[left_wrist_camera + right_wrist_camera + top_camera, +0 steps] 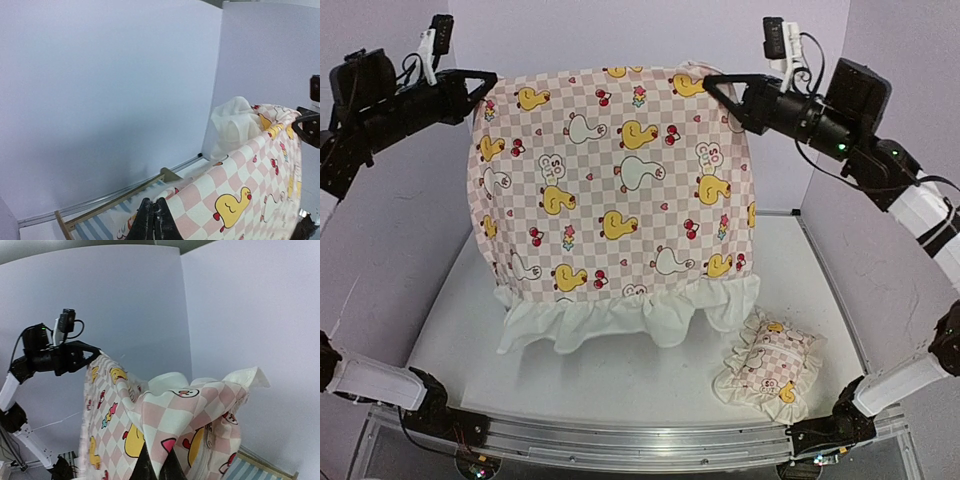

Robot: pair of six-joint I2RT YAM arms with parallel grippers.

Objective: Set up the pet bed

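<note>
A frilled quilt (615, 190) with a pink check and yellow ducks hangs spread like a curtain above the table, held by its two top corners. My left gripper (492, 82) is shut on the left corner, the cloth pinched between its black fingertips (154, 204). My right gripper (710, 82) is shut on the right corner, where the fabric bunches over its tips (157, 460). The pet bed is hidden behind the quilt in the top view. Its wooden rail (120, 196) and striped base (255, 471) show below the quilt in the wrist views.
A small matching frilled pillow (770, 368) lies on the white table (450, 330) at the front right, just clear of the quilt's white ruffle (620, 320). Plain walls close in the back and both sides. The arm bases stand at the near corners.
</note>
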